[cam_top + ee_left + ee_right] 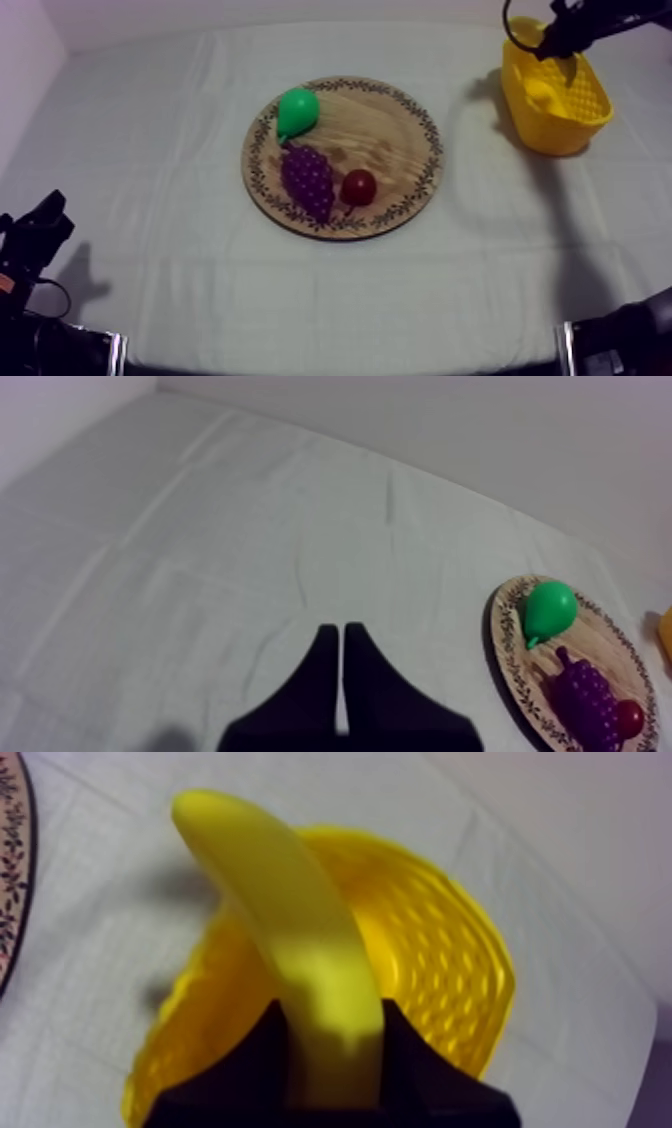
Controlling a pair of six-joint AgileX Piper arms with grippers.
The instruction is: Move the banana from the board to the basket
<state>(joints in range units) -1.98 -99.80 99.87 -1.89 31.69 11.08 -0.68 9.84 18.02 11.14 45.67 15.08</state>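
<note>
right fingers (250, 1062) grasp the one banana (290, 942) over the one yellow basket (450, 952) at the counter's (200, 270) far right corner. left fingers (318, 676) lie clenched over open cloth, near-left edge. one board (395, 125) mid-counter: one pear (297, 112), one bunch of grapes (307, 178), one small red fruit (358, 186).

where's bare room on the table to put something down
Bare cloth lies between the board and the basket, and in front of the board. The board's basket side is free; pear, grapes and small red fruit crowd its left and middle. Avoid the basket: the right gripper holds the banana there.

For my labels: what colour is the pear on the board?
Green pear; best in top view.
</note>
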